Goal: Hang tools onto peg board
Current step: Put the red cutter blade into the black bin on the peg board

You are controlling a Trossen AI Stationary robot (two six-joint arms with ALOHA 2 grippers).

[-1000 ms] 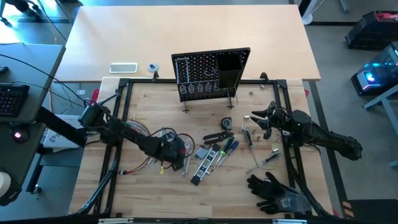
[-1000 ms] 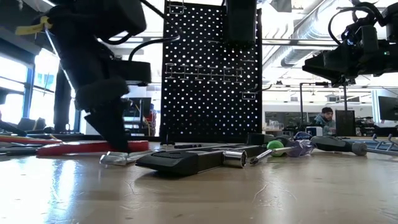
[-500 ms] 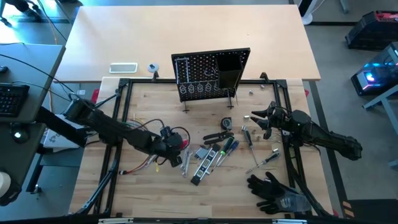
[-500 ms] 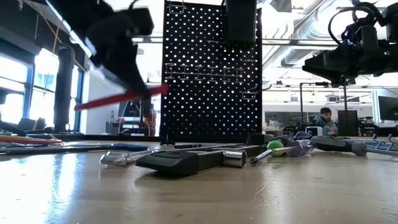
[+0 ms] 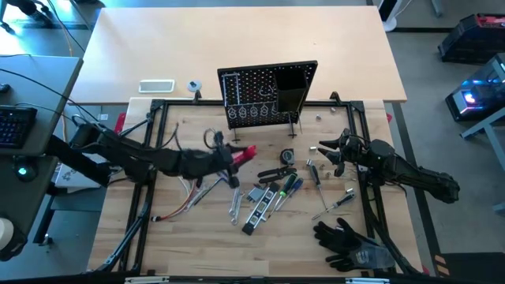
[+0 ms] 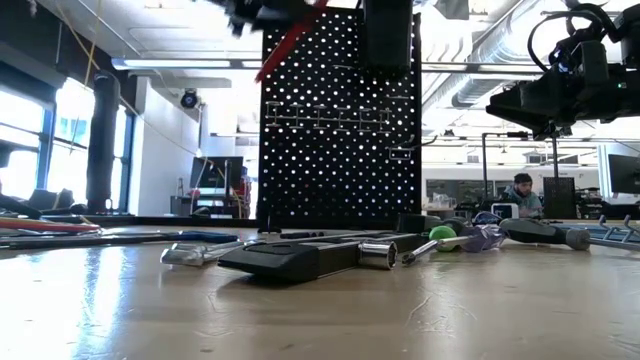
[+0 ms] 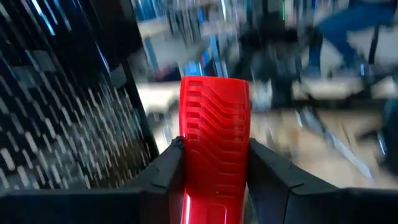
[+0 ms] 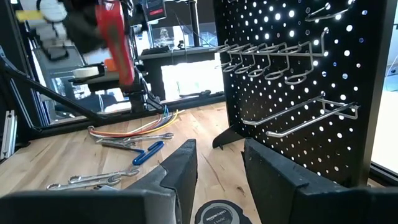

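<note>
The left tool (image 5: 229, 155) gripped a flat red tool (image 5: 244, 152), raised in front of the peg board (image 5: 268, 95). The board's hooks (image 8: 261, 59) were bare. The remaining tools (image 5: 272, 189) lay on the desk (image 5: 189, 237). The right tool (image 5: 327, 152) hovered empty, fingers apart.

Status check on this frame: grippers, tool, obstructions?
Left gripper shut on red-handled tool, raised before peg board. Right gripper open, empty, waiting right of tool pile. Path looks unobstructed.
</note>
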